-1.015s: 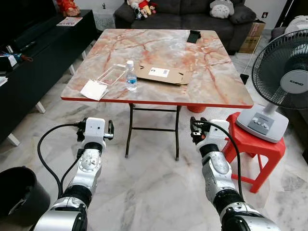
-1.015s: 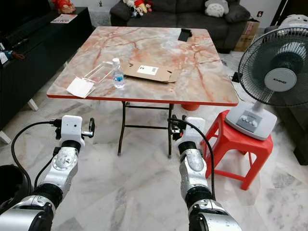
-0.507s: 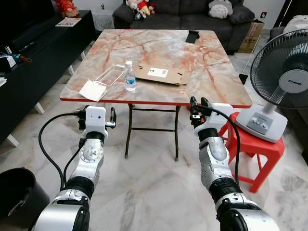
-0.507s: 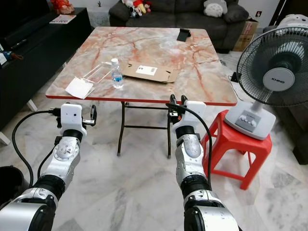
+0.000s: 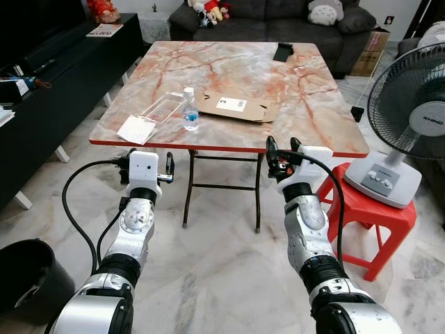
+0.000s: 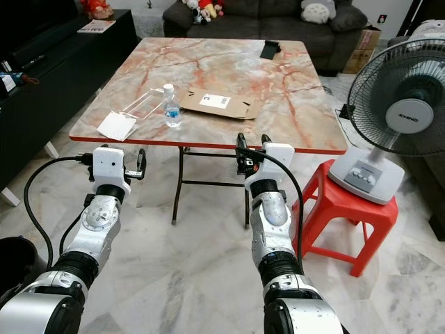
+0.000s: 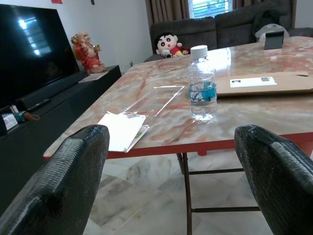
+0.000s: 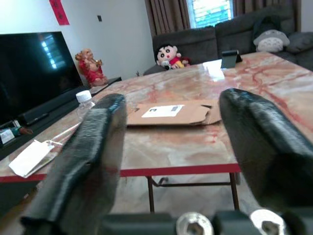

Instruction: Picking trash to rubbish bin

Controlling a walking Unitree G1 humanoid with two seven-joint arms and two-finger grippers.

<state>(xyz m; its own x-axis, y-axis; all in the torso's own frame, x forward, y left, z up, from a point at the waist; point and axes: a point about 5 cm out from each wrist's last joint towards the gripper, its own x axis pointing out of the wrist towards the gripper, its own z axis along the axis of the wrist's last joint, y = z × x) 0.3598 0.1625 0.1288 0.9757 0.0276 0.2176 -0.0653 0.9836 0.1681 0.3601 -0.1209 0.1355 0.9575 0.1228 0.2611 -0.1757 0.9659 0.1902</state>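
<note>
Left gripper (image 5: 148, 161): released, raised facing the bottle (image 5: 189, 110) ahead on the table (image 5: 306, 97).
Right gripper (image 5: 280, 154): released, facing the cardboard (image 5: 233, 106).

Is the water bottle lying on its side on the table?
No, the water bottle stands upright on the table, white cap on top, beside the flat cardboard.

bottle (image 5: 189, 118) on table (image 5: 313, 118), left of envelope (image 5: 236, 108)

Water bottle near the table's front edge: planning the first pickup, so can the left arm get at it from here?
Probably yes: the water bottle stands ahead of the open left gripper, nothing between them, and the gripper sits higher than the table top.
</note>
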